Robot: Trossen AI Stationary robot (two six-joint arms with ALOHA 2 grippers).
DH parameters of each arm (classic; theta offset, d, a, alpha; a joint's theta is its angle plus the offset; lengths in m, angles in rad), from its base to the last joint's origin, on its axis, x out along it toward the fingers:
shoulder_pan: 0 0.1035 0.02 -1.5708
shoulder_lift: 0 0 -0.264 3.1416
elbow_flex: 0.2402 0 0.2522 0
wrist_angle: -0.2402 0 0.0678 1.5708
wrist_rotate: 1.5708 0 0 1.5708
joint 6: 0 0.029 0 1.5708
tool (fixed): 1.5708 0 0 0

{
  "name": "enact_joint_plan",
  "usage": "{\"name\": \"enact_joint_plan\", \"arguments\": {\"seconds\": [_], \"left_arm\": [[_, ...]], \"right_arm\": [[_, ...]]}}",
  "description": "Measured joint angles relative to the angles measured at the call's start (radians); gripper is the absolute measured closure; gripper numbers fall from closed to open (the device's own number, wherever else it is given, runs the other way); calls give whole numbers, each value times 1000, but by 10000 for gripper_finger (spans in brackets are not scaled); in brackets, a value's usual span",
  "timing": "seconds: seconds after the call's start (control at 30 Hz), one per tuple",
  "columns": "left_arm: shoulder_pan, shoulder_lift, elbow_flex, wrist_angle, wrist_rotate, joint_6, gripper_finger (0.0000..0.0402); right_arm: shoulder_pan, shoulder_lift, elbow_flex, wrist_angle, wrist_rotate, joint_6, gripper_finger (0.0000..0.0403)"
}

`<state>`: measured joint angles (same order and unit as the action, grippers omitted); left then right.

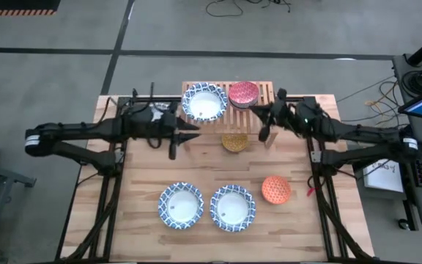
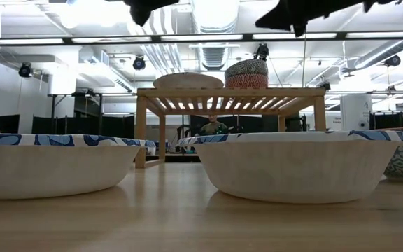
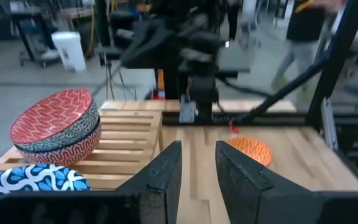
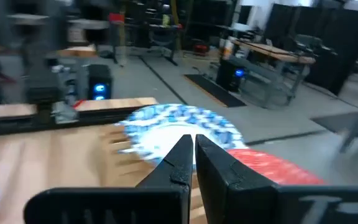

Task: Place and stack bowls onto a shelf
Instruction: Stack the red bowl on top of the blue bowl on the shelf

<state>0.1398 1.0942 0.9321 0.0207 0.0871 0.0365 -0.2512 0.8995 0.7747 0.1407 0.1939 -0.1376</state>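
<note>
Two patterned bowls (image 1: pixel 181 204) and an orange bowl (image 1: pixel 275 189) wait on my table (image 1: pixel 145 176) (the mustard one (image 1: pixel 234 141) sits under the shelf (image 1: pixel 264 95)). Beyond, my left gripper (image 1: pixel 189 136) hovers slightly parted, right gripper (image 1: pixel 266 122) closed and empty. Between placements, I judge; next, fetch another bowl.

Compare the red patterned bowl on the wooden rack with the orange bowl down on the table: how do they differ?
The red zigzag-patterned bowl sits on the slatted wooden rack; the orange bowl sits on the plank table. The red bowl is nested in another red-patterned bowl; the orange one stands alone. Both are small, round and upright.
</note>
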Motion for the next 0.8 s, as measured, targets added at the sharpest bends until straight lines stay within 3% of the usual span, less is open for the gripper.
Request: {"name": "enact_joint_plan", "arguments": {"seconds": [0.17,0.3,0.53,0.8], "left_arm": [[0,-107,-151,169,-1,-18,322],[0,-180,-209,207,-2,-21,322],[0,-255,-243,219,-2,-21,322],[0,-251,-243,219,-2,-24,322]], "right_arm": [[-129,45,6,-2,-19,14,394],[-183,85,7,-2,-19,16,394],[-214,147,7,0,-19,34,394],[-214,166,7,7,-19,48,394]]}}
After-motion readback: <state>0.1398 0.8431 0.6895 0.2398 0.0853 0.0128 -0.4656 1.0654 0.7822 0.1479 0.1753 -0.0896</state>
